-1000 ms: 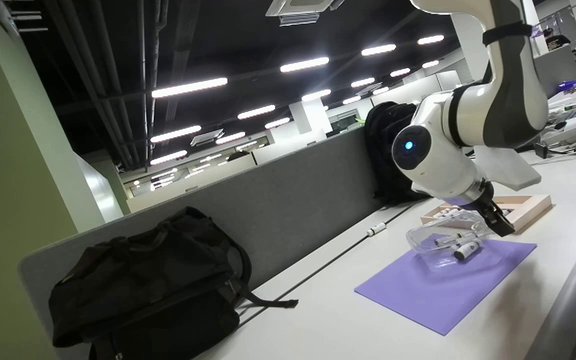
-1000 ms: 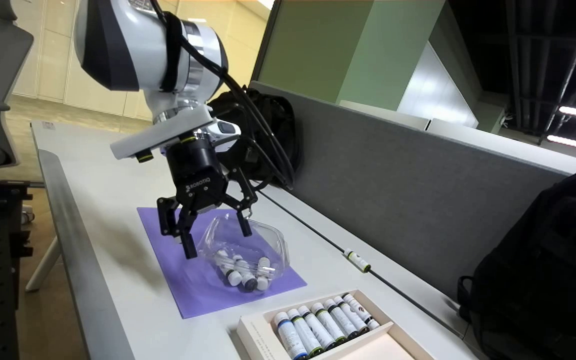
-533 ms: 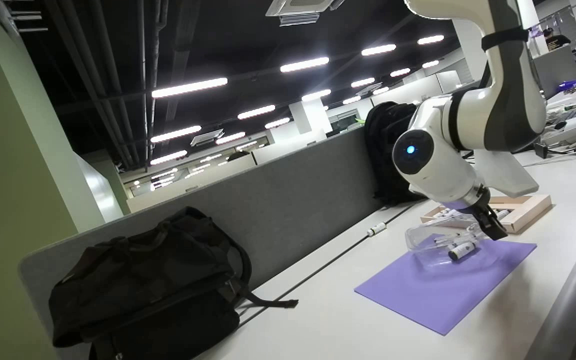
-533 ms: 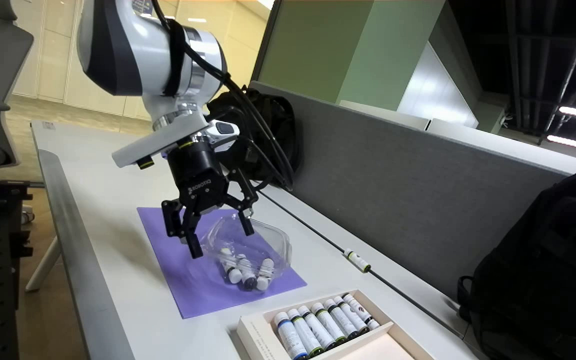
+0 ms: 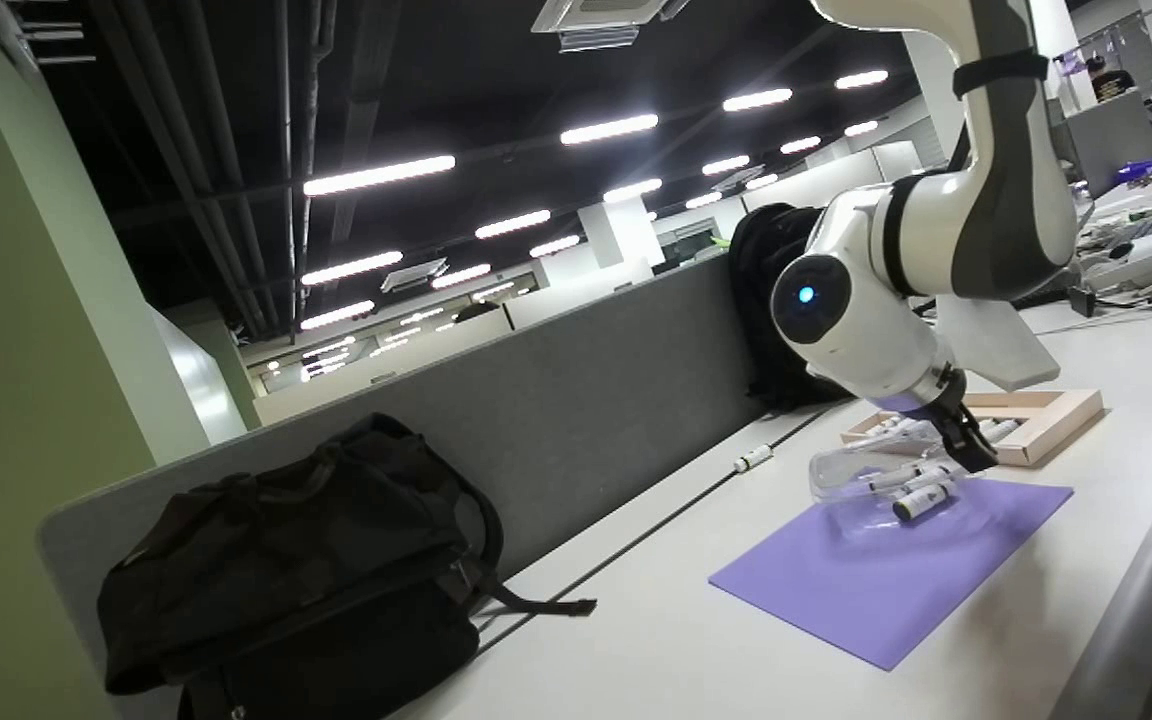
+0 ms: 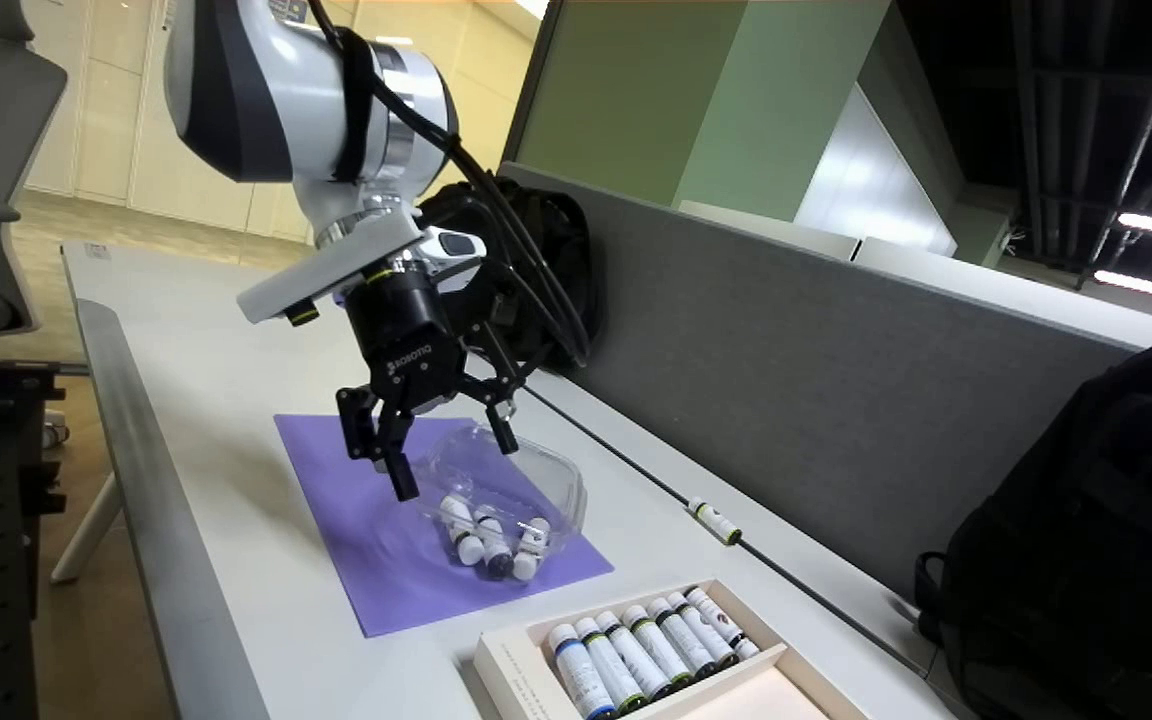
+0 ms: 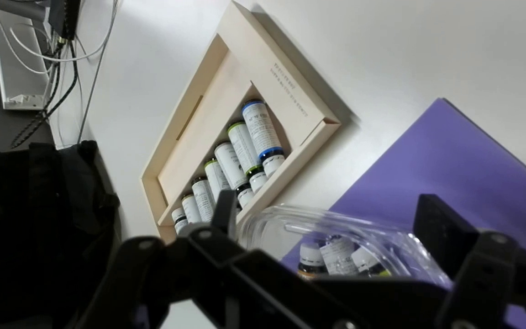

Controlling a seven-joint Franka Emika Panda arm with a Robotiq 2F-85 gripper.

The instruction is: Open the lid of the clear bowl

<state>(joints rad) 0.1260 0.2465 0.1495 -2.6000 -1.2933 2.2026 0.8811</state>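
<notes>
Widely splayed, the angular black end effector (image 6: 457, 468) hangs near the glossy, round-cornered clear plastic bowl (image 6: 513, 502).

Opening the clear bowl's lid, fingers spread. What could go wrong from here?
The small transparent plastic bowl shows mainly as faint glints, so the spread black fingers may pinch the wrong rim.
White-labelled cylindrical bottles show through the plastic; a tug could jostle or spill them.
The bowl rests on a flat purple rectangular sheet and might slide with it.

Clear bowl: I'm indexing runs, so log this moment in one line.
gripper: open, near clear bowl; clear bowl: on purple sheet; lid state: unclear; tan tray: labelled bottles inside
</notes>
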